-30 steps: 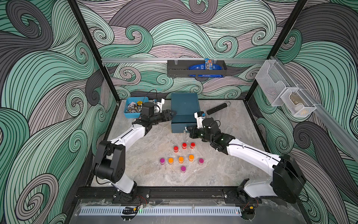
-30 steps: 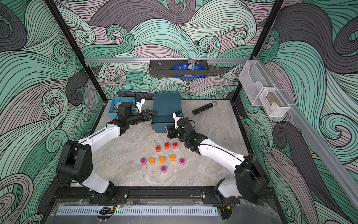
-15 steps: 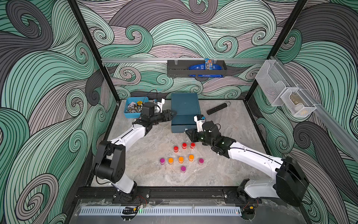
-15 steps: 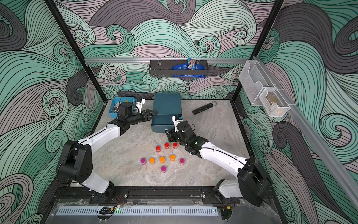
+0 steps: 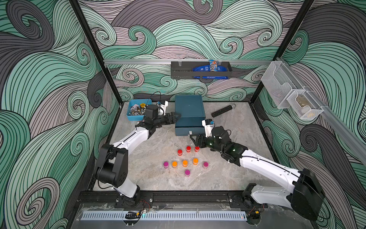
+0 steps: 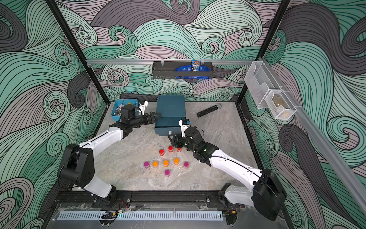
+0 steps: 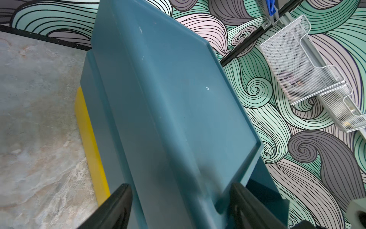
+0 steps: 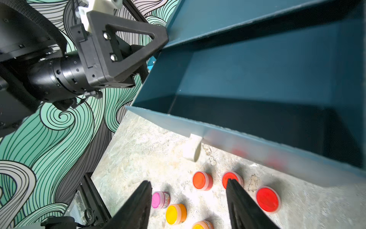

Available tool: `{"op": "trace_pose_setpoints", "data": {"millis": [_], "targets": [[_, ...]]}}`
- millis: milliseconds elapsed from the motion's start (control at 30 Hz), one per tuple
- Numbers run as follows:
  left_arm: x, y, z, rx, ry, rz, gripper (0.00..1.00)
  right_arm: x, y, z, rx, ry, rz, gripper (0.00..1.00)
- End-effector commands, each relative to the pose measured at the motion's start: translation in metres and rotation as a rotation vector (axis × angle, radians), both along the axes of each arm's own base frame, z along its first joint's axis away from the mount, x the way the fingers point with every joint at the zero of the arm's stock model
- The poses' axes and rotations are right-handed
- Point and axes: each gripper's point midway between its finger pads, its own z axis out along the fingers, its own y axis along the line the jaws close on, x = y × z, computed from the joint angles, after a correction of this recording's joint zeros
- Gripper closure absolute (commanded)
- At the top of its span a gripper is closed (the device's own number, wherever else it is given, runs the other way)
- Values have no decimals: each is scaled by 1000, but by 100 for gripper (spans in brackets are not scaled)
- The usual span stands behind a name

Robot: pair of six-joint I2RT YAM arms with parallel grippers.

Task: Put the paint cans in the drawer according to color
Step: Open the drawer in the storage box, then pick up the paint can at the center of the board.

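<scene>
Fingers [image 8: 239, 204] of R gripper [image 8: 188, 183] stood apart, mid-wide, holding nothing; thru the gap table [image 8: 154, 154] and pots showed. Just past the tips, R wrist view caught 6 pots: red cans [image 8: 267, 199]: 3; orange cans [image 8: 175, 213]: 2; magenta cans [image 8: 159, 199]: 1. Beyond them hung 1 pulled-out drawer [image 8: 257, 83] w/ 1 white pull tab [image 8: 193, 148]; which tier, couldn't tell.

L gripper [image 7: 180, 187] fingers [image 7: 118, 204] stood apart too, straddling an upper side edge of the chest [image 7: 168, 89]; whether they touched it, couldn't tell. 1 yellow strip [image 7: 89, 148] lay on the table against the chest's foot.

In both top views R gripper [image 5: 195, 138] sat at 6 o'clock of the chest [image 5: 189, 111], just beside its front; L gripper [image 5: 174, 117] at its 9 o'clock.

All 9 pots stood upright on the table at the chest's 6 o'clock, none touching:
- 3 red cans [image 5: 188, 148] in a row nearest the chest.
- 3 orange cans [image 5: 185, 163] in a row at 6 o'clock of the reds.
- 3 magenta cans [image 5: 187, 172]: 1 at each end of the orange row (9 and 3 o'clock), 1 at its 6 o'clock.

Further out:
- 1 light-blue bin [image 5: 136, 118] of metal bits, at 9 o'clock of the chest.
- 1 black stick [image 5: 222, 109], at 3 o'clock of the chest.
- 1 dark rack [image 5: 182, 72], on the wall at 12.
- 2 mesh baskets [image 5: 277, 87], on the wall at 3.
</scene>
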Motion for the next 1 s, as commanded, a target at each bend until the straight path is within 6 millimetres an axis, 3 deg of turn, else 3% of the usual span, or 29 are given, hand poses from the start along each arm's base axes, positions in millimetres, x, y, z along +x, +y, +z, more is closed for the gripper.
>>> {"op": "trace_pose_setpoints", "data": {"millis": [0, 233, 333, 667, 733, 967], "targets": [[-3, 0, 16, 50, -37, -13, 17, -7, -13, -17, -69, 19, -19, 34], [4, 16, 54, 82, -155, 72, 3, -16, -41, -46, -212, 54, -62, 32], [4, 17, 69, 76, -189, 70, 1, -22, -48, -56, -235, 68, -62, 32], [-10, 19, 58, 52, -202, 49, 2, -45, -56, -90, -349, 165, 31, 35], [-14, 23, 69, 57, -233, 63, 1, -48, -61, -96, -377, 187, 25, 36], [-13, 28, 66, 66, -227, 88, 1, -64, -71, -110, -396, 239, 33, 38]]}}
